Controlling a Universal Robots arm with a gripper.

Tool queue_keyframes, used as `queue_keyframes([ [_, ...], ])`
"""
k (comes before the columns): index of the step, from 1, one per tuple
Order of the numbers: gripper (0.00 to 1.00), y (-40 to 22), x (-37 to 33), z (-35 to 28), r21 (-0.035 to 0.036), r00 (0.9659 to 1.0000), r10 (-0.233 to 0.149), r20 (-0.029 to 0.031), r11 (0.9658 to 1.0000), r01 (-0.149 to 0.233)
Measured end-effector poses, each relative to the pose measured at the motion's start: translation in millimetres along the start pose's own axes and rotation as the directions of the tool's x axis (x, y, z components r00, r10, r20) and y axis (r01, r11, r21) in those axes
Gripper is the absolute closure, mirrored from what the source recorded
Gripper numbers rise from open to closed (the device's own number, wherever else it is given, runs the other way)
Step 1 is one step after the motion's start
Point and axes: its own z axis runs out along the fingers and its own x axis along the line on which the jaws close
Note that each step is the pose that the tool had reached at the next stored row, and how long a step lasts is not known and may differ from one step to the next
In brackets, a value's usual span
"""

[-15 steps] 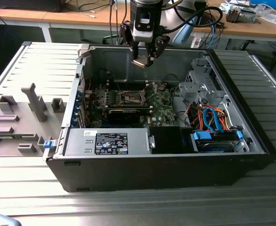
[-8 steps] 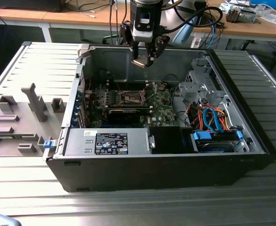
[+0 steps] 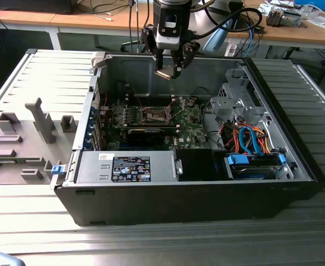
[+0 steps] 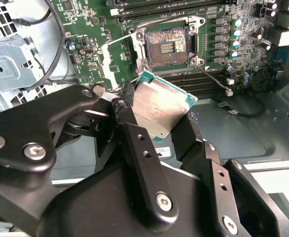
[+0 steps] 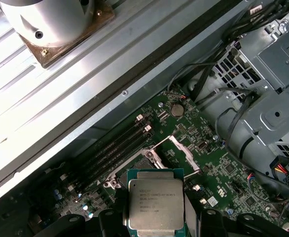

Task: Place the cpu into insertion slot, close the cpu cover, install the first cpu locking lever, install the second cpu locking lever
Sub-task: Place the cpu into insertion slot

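Gripper: the black two-finger gripper hangs over the open case. Its fingers are closed partway, pinching two opposite edges of the chip and nothing else.
Cpu: a small flat square chip with a brushed silvery-grey metal lid on a green rim. It is held in the air well above the board and touches only the fingers.
Insertion slot: a square socket with a brownish-gold contact field and a dark metal rim. It is empty and lies beyond the chip.
Cpu cover: a thin grey metal frame plate. It looks swung clear of the socket, but you cannot be sure.
Board: a matte green circuit board, crowded with small parts.
Case: a dark sheet-metal computer case, lying on its side with its side open.
Handling: level the chip, square its corners to the rim and lower it straight down. The contact field looks delicate, so do not slide the chip.
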Motion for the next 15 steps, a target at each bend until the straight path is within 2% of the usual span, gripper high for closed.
queue_keyframes([
  [15, 0.45, 0.0, 0.0, 0.0, -0.0002, 0.9999, 0.012, 0.001, 0.9999, -0.012],
])
